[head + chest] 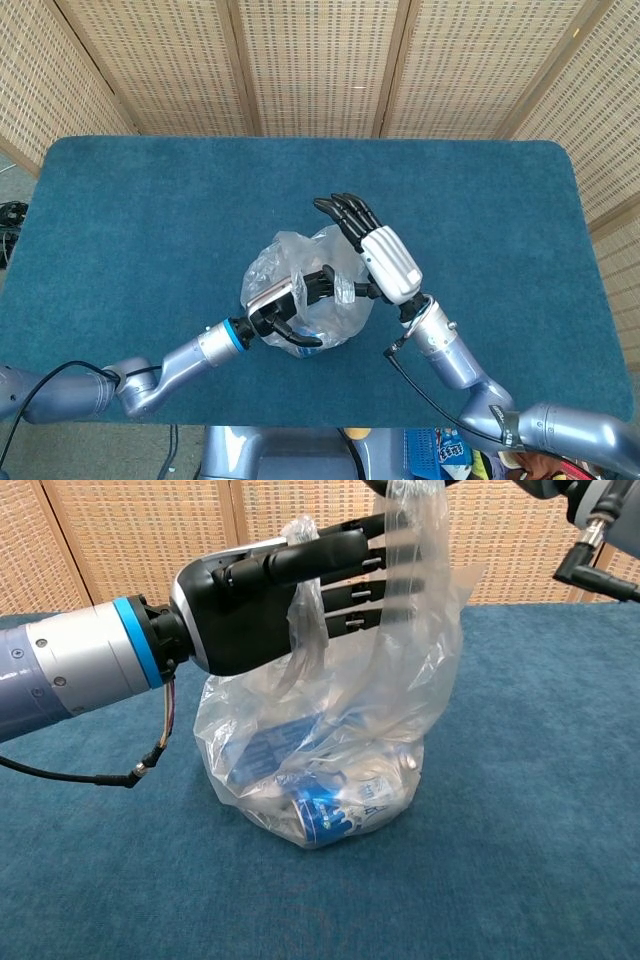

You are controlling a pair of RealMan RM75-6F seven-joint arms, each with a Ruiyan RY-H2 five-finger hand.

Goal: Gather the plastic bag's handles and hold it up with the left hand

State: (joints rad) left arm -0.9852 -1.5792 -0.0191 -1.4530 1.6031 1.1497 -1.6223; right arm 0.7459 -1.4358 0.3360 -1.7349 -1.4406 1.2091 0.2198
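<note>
A clear plastic bag [330,750] with a blue can [325,815] and other items inside sits on the blue table. My left hand [270,605] reaches in from the left with its fingers stretched out and apart. One handle loop [300,650] hangs around this hand, and its fingers pass behind the other raised handle [415,540]. That raised handle runs up to my right hand, whose outstretched thumb it hangs over at the chest view's top edge. In the head view the right hand [385,262] hovers over the bag [310,285], close to the left hand [285,302].
The blue cloth-covered table [130,220] spreads wide around the bag. Woven screen panels [320,60] stand behind its far edge. A thin cable [100,775] dangles below my left forearm.
</note>
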